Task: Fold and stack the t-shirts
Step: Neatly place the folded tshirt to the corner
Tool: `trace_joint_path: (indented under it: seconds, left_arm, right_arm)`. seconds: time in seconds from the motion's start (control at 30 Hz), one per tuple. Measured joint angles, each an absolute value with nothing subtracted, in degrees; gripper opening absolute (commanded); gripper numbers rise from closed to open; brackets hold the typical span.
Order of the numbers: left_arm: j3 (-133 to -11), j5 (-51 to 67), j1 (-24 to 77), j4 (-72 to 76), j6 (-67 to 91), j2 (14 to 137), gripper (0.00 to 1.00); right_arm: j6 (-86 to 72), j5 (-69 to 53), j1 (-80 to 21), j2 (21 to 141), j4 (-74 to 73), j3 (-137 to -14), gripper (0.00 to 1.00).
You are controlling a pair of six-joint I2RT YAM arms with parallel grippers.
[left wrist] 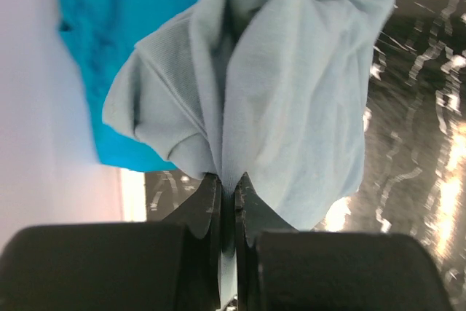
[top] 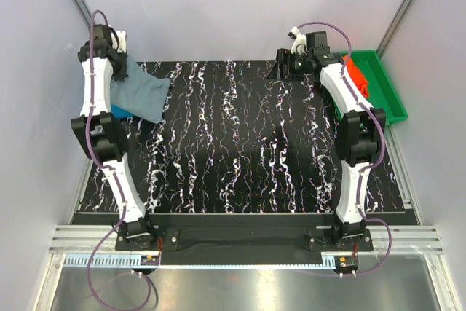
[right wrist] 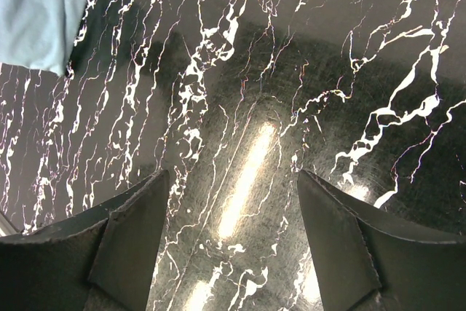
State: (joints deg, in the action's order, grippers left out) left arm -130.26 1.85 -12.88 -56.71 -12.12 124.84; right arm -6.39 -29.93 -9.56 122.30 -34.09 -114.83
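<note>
**Operator:** Status?

**Inspector:** Your left tool (left wrist: 227, 200) is clenched on a bunched edge of the grey-blue t-shirt (left wrist: 284, 92) at the far left corner of the table (top: 240, 151). The teal t-shirt (left wrist: 87, 56) lies partly under it. Your right tool (right wrist: 229, 231) is released and holds nothing. The orange-red t-shirt (top: 358, 78) sits in the green tray (top: 392, 100).

**Operator:** Step?

**Inspector:** Judged: stacking the folded grey-blue shirt on the teal one. Next, you need to lay it on the teal shirt and let go.

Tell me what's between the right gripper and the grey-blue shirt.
Only bare marbled tabletop separates the right gripper and the grey-blue shirt, clearest in the top view.
</note>
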Motion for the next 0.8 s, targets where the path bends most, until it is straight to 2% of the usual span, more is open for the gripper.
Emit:
trace_joint_path:
  seconds: [0.8]
  left_arm:
    - [-134.30,-16.78,-12.88,-50.59,-15.79,127.63,0.00]
  right_arm:
    - [-6.13,-29.54,-9.56,121.84,-33.78,-112.62,0.79]
